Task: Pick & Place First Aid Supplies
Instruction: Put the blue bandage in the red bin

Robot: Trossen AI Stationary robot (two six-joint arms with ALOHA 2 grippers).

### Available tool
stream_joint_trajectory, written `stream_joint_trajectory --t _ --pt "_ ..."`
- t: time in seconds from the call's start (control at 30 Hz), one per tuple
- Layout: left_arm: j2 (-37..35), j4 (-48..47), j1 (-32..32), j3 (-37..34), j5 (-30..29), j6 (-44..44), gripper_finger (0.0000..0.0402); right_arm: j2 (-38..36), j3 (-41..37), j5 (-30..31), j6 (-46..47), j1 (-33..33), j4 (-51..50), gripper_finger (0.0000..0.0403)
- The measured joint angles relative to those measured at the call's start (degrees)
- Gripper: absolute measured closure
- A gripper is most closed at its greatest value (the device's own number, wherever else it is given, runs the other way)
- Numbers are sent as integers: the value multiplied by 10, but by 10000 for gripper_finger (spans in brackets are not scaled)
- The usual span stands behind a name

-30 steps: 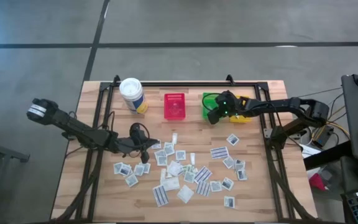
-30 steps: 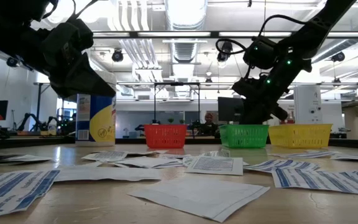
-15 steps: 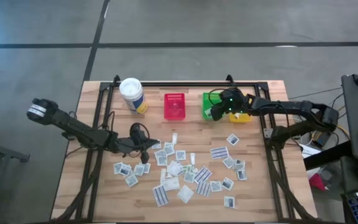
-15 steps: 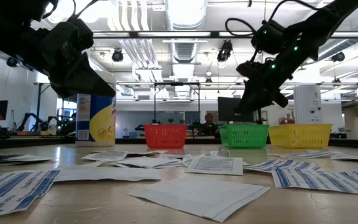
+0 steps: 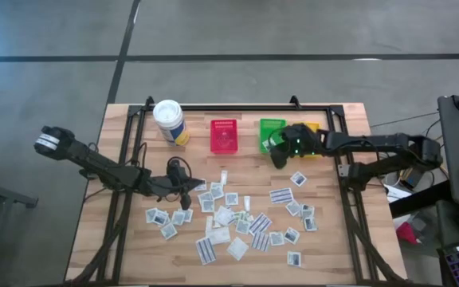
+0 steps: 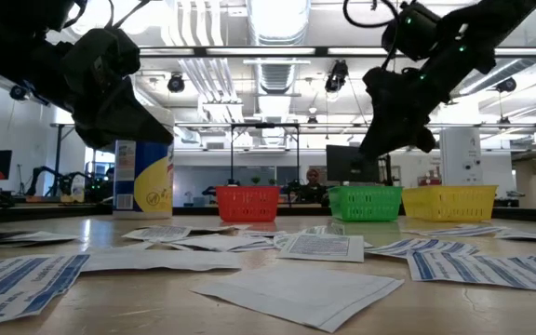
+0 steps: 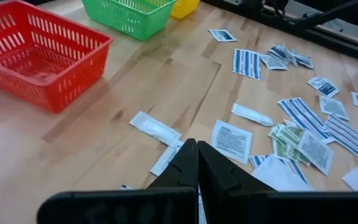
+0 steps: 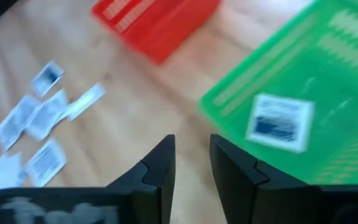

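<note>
Dozens of thin paper packets [image 5: 237, 217] lie strewn over my plank-wood table [image 5: 126, 255]. Three slotted plastic bins sit behind: red bin [image 5: 224, 135], yellow bin [image 5: 311, 150], and green bin [image 8: 303, 99] holding one blue-printed square packet [image 8: 279, 122]. My right claw [image 8: 190, 163] hangs empty, fingers apart, beside it; my left claw [image 7: 197, 163] is pinched together above the scatter.
</note>
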Motion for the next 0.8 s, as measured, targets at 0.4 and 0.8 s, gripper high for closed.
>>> stream_joint_trajectory --t 0.4,0.8 --pt "0 16 -18 0 25 -41 401 0 0 77 79 184 2 340" --pt "0 23 -53 0 43 -44 401 0 0 217 128 325 17 351"
